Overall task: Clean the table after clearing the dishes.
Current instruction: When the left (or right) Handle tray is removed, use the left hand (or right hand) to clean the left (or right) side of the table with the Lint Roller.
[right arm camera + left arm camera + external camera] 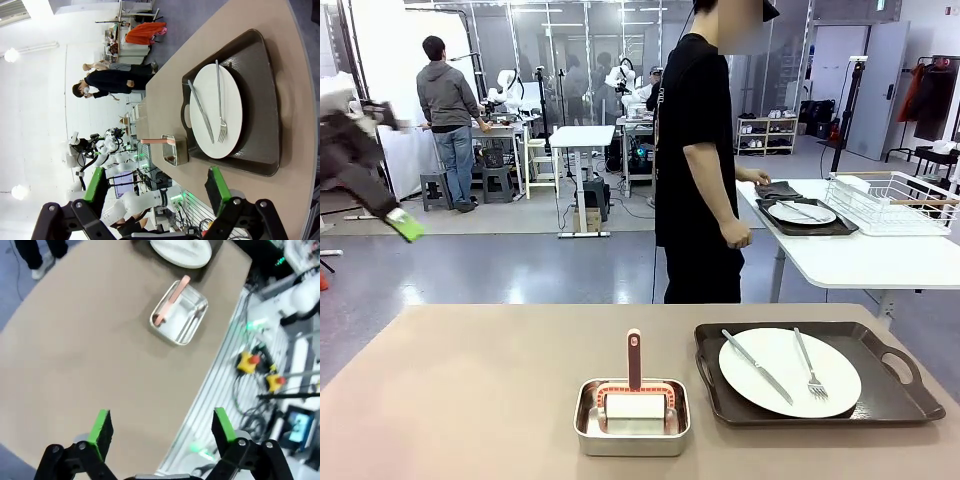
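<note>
Tabletop (470,380): beige, mostly bare on its left half. You have wiping room there, but the right half is occupied.

White table (850,262), far right, carries a wire rack (890,200). It looks like the drop-off spot. The person (695,150) stands beside it with one hand (757,178) at the far tray (820,228), which holds the far plate (790,212).

Near tray (890,395): on the tabletop's right side, handles to left and right. The near plate (780,385) sits toward its left side, with the knife (757,366) and fork (809,366) laid across the plate and apart from each other. Judgement: clearing is half done, and this tray has to go before you clean.

Steel pan (585,420): just left of the near tray, near the robot's edge. It holds a pink-handled tool (634,360) with the handle pointing away from you, probably parked there for the wiping step.

Left pincer (161,426): jaws wide apart, holding nothing. It is raised high at the left and tilted down over the bare tabletop.

Right pincer (155,192): also spread and holding nothing. It sits off the table edge, looking along the near tray with the wrist rolled sideways.
</note>
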Motion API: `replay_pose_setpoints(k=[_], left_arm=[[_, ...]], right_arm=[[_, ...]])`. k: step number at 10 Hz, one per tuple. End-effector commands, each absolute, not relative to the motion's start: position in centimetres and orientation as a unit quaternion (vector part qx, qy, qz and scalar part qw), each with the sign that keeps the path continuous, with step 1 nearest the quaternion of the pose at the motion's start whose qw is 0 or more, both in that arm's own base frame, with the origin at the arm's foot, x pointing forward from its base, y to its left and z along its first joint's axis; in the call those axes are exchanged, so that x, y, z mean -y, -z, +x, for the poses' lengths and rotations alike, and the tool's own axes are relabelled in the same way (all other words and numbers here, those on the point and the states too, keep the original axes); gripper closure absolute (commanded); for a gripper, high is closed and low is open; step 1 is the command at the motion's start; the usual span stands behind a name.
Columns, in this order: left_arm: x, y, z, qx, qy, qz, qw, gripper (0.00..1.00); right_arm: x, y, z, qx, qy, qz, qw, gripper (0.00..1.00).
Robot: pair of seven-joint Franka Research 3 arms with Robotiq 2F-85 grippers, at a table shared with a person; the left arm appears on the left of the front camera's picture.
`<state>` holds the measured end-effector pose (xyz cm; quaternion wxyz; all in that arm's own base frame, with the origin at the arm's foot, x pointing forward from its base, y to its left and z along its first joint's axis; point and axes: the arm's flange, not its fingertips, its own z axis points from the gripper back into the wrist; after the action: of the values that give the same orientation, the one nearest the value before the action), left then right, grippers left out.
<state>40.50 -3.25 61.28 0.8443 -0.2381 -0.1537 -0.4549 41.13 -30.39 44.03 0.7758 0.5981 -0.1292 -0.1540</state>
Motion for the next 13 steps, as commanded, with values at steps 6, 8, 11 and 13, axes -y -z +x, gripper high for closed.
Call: replay_pose_setpoints(k=[6,8,11,13], left_arm=[[18.0,-54.6,38.8,0.096,0.606,-0.137,0.778,0.0],[19.6,-53.9,38.4,0.094,0.625,-0.171,0.756,0.0],[19.3,-54.2,38.2,0.088,0.611,-0.155,0.771,0.0],[19.3,-54.2,38.2,0.088,0.611,-0.155,0.771,0.0]], right_arm=[[30.3,-44.4,41.0,0.132,0.154,0.599,0.774,0.0],[30.3,-44.4,41.0,0.132,0.154,0.599,0.774,0.0],[30.3,-44.4,41.0,0.132,0.154,0.599,0.774,0.0],[30.3,-44.4,41.0,0.132,0.154,0.599,0.774,0.0]])
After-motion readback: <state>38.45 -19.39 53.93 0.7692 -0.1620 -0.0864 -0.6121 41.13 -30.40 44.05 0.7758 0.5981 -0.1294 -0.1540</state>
